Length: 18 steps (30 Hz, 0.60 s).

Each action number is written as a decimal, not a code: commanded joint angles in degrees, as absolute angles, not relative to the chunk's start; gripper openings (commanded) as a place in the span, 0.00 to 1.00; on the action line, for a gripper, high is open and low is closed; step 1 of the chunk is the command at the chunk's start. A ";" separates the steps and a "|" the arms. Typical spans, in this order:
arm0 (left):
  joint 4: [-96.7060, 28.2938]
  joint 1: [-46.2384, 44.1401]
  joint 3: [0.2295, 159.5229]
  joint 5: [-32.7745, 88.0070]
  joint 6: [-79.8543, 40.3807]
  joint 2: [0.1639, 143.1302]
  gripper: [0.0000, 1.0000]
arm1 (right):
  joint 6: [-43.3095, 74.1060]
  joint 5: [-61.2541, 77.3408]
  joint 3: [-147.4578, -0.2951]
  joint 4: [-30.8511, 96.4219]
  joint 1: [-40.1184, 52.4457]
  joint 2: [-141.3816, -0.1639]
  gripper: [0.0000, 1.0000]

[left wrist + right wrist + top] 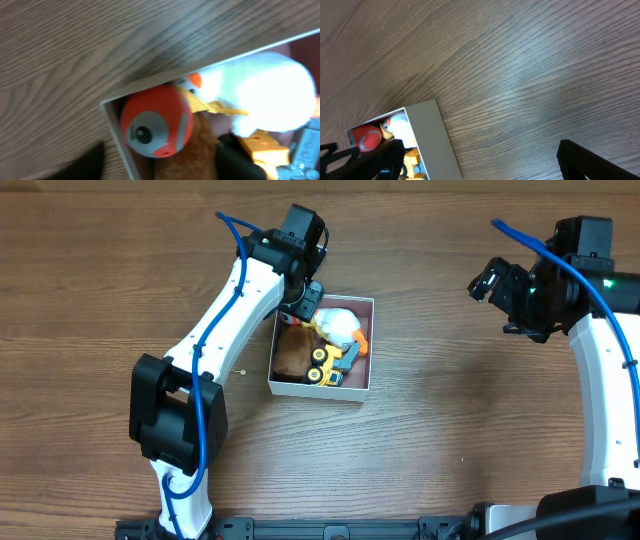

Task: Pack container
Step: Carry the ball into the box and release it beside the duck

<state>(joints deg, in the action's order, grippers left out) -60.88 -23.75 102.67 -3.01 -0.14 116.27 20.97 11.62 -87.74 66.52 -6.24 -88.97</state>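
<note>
The container [318, 391] is a square box with white walls, at the table's middle. It holds a brown plush [292, 352], a white plush duck [340, 325] and a yellow toy truck [327, 365]. My left gripper [305, 302] hangs open over the box's far left corner. In the left wrist view its fingers [162, 150] straddle a red and grey ball [152, 127] lying in that corner of the container [150, 82], against the brown plush [195, 152]. My right gripper [487, 280] is open and empty, far to the right, above bare wood [480, 150].
The table is brown wood. The right wrist view shows the container's white wall [432, 135] at its lower left, with the toys beside it. Nothing else lies on the table but a small pale object left of the box.
</note>
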 commanded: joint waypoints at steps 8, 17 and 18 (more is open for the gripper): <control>-58.85 -23.73 103.22 0.32 0.25 117.32 0.04 | 21.28 11.66 -88.53 66.35 -6.31 -87.22 1.00; -60.07 -23.64 103.22 0.03 -0.23 125.19 0.04 | 21.28 11.66 -88.53 66.35 -6.31 -87.22 1.00; -59.70 -23.64 103.28 -0.23 -0.21 125.14 0.04 | 21.28 11.66 -88.53 66.35 -6.31 -87.22 1.00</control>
